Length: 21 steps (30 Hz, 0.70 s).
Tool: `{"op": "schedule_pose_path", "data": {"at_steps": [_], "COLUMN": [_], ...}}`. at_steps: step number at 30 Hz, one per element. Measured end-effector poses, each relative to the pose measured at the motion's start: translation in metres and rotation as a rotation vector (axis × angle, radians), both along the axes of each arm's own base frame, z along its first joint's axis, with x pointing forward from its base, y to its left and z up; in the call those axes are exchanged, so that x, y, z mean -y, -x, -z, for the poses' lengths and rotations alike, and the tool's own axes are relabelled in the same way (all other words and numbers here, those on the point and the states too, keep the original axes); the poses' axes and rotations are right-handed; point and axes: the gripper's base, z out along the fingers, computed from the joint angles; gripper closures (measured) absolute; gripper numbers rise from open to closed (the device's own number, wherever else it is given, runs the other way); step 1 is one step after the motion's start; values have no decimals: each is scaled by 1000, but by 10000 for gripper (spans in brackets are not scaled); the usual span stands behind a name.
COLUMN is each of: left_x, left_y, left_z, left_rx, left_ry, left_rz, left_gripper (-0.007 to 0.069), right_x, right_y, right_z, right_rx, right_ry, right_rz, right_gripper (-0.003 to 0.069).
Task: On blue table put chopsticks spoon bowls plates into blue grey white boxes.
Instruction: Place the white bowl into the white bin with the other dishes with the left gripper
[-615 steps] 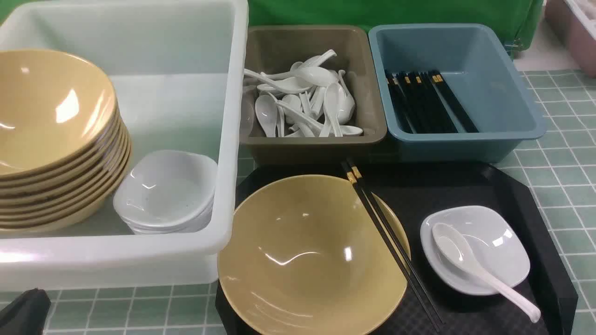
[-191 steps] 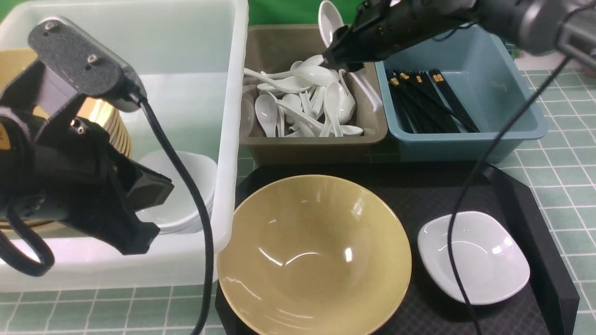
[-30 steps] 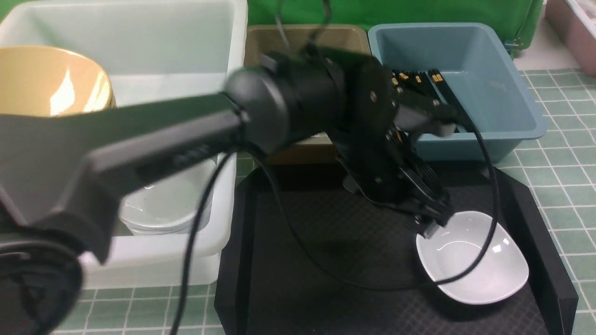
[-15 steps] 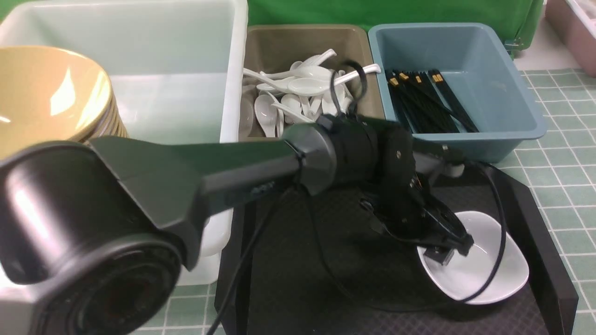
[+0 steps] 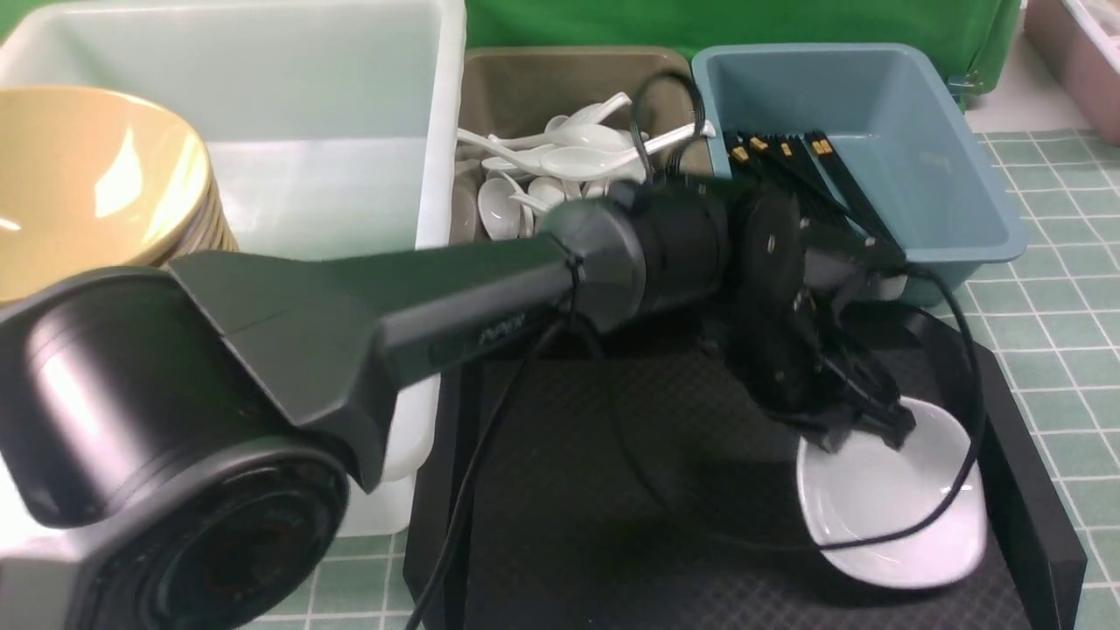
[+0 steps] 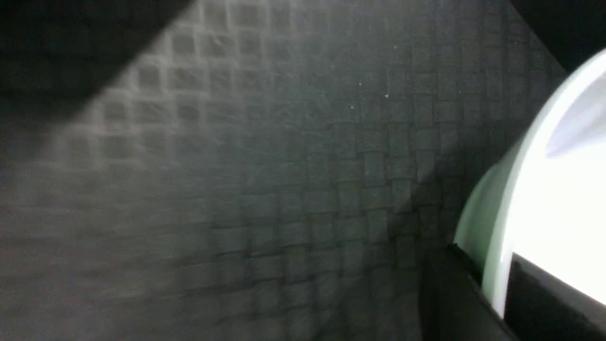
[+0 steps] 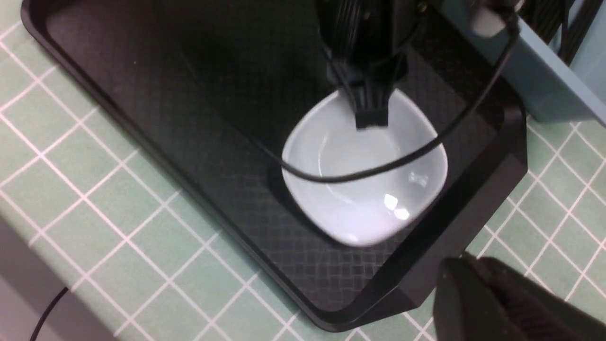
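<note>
A white square plate (image 5: 892, 516) sits on the black tray (image 5: 569, 490), tilted with its far rim raised. My left gripper (image 5: 862, 429) is shut on that far rim. In the left wrist view the plate (image 6: 558, 189) rim sits between the two fingers of the gripper (image 6: 497, 303). The right wrist view shows the plate (image 7: 364, 189) and the left gripper (image 7: 371, 116) from above. My right gripper (image 7: 457, 263) is shut and empty, over the table beside the tray corner. It is out of the front view.
The white box (image 5: 437, 175) holds stacked yellow bowls (image 5: 87, 175). The grey box (image 5: 525, 79) holds white spoons (image 5: 569, 157). The blue box (image 5: 962, 175) holds black chopsticks (image 5: 822, 166). My left arm (image 5: 437, 297) crosses the tray and hides the white box's near corner.
My left gripper has reached the plate's far rim, shut on it and tipped it up. The plate has slid a little toward me. The yellow bowl has gone from the tray.
</note>
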Motion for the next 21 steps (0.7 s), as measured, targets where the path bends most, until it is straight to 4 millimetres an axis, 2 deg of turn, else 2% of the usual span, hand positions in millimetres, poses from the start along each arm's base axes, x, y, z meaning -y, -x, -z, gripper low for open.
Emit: {"op": "schedule_pose_path", "data": {"at_steps": [1,2,4,5,6,9,10,12,15,16,17,19,20,21], "left_x": [-5,-6,-30,-32,-49,-93,-99,-137,-189,-195,-222,-253,-266,-269], "left_y": [-2,-3,-10,-10,-13,-14,-14,-12,-7,-6,0,10,17,18], "left_z": [-11,-11,-54,-58,-84,-136,-142,-167,-183,-184,-186,-185,-184,-184], "left_rx": [24,22,101,107,147,211,221,238,244,242,234,230,227,227], "left_ry": [-9,-11,7,10,33,66,71,63,27,23,-1,-29,-41,-42], "left_rz": [6,5,-19,-22,-48,-116,-128,-189,-289,-302,-356,-417,-446,-453], "left_gripper": [619,619,619,619,619,619,619,619,619,619,619,619,619,619], "right_x": [0,0,1,0,-1,-11,-14,-33,-60,-66,-83,-96,-104,-105], "right_y": [0,0,1,1,0,-9,-11,-27,-48,-54,-69,-80,-88,-89], "right_z": [0,-1,-6,-7,-12,-24,-25,-29,-32,-32,-30,-33,-33,-32], "right_rx": [1,2,19,21,29,47,47,23,-16,-22,-52,-64,-69,-74], "right_ry": [-1,-2,-9,-9,-18,-25,-27,-29,-54,-53,-65,-84,-91,-88], "right_rz": [0,0,-6,-7,-14,-66,-75,-151,-230,-244,-280,-303,-312,-316], "right_gripper": [610,610,610,610,610,610,610,610,610,610,610,610,610,610]}}
